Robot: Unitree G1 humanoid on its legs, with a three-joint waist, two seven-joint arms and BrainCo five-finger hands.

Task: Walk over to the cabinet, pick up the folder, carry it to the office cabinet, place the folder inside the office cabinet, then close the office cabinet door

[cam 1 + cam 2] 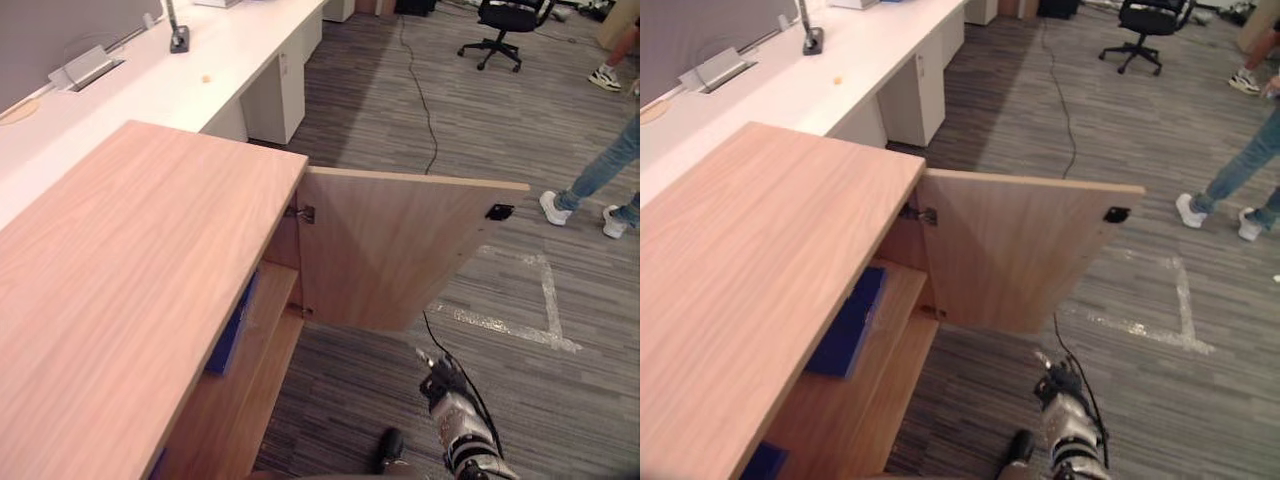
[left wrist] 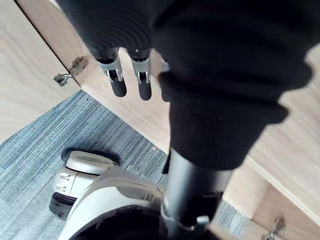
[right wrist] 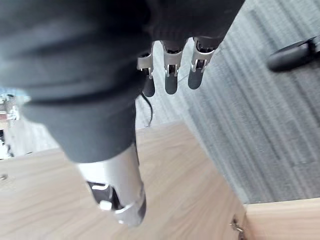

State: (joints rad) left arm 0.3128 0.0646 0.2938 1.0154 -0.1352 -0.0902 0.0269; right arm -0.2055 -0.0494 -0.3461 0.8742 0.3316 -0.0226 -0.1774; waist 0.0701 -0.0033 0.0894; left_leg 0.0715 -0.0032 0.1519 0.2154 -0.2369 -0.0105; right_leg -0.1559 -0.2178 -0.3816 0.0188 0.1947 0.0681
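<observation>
Folder (image 1: 845,325) lying on a shelf inside the office cabinet (image 1: 760,260) at lower left of the frame, door (image 1: 1025,255) standing open at centre, left hand (image 2: 118,82) hanging straight-fingered and empty, right hand (image 3: 171,80) hanging likewise.

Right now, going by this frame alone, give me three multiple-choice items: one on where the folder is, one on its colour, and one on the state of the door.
1. The folder lies:
A in a drawer
B on a shelf inside the cabinet
C on top of it

2. The folder's colour is:
A red
B green
C blue

3. The cabinet door is:
A shut
B swung open
C missing

Answers:
1 B: it lies flat on the shelf under the cabinet's top.
2 C: its cover shows blue against the wood.
3 B: the door stands out from the cabinet on its hinges.
</observation>
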